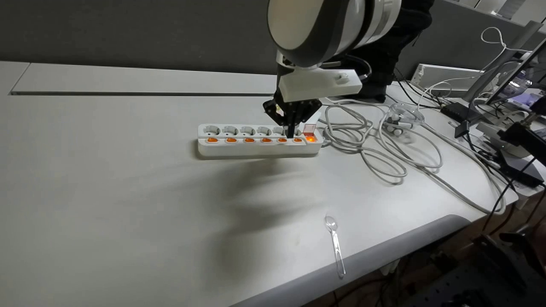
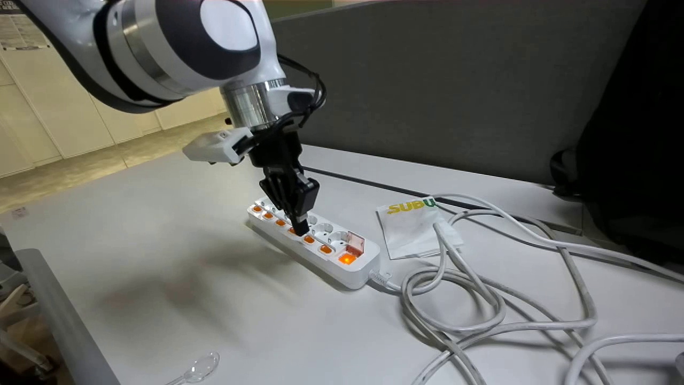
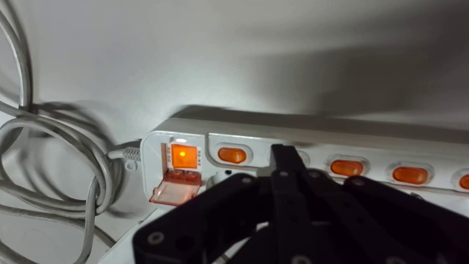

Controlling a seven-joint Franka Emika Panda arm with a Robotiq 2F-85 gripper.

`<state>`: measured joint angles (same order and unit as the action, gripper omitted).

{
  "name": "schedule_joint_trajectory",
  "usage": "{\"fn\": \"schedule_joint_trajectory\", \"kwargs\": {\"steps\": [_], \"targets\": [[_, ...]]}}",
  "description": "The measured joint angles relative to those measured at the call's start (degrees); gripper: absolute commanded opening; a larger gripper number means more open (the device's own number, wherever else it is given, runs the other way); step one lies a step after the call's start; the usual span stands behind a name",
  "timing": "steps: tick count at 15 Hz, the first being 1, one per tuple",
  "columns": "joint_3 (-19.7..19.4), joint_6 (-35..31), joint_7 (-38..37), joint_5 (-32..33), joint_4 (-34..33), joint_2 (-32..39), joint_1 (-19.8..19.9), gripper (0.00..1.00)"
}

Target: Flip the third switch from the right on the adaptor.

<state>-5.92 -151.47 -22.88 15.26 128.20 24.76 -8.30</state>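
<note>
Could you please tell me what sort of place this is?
Probably an office or a lab. A plain dark-grey partition panel stands behind the flat white desk, and a white-and-grey robot arm reaches over a long white plastic power strip.

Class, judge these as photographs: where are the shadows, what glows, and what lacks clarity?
In both exterior views, soft-edged shadows on the white desk near the power strip; in an exterior view, a printed sheet, upper left, too unclear to read; in the wrist view, the square switch glowing orange, the black jaws showing little detail.
</note>
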Motion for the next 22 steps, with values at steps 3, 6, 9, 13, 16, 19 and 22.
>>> {"fn": "schedule_joint_trajectory", "kwargs": {"steps": [3,6,9,13,16,19,22], "targets": [[-0.03,-0.75,0.04,-1.14,-0.49,1.03,-0.07,0.00],[-0.03,-0.92,0.05,-2.14,-1.20,1.97,-0.43,0.00],[-0.05,-0.93,0.05,-3.01,-1.74,2.86,-0.78,0.00],[-0.22,-0.93,0.05,-3.82,-2.39,3.70,-1.00,0.00],[-0.41,-0.90,0.05,-4.29,-2.51,3.79,-1.08,0.00],[-0.67,-0.67,0.05,-4.44,-2.75,3.96,-1.24,0.00],[-1.44,-0.35,-0.10,-4.43,-3.22,4.63,-2.00,0.00]]}}
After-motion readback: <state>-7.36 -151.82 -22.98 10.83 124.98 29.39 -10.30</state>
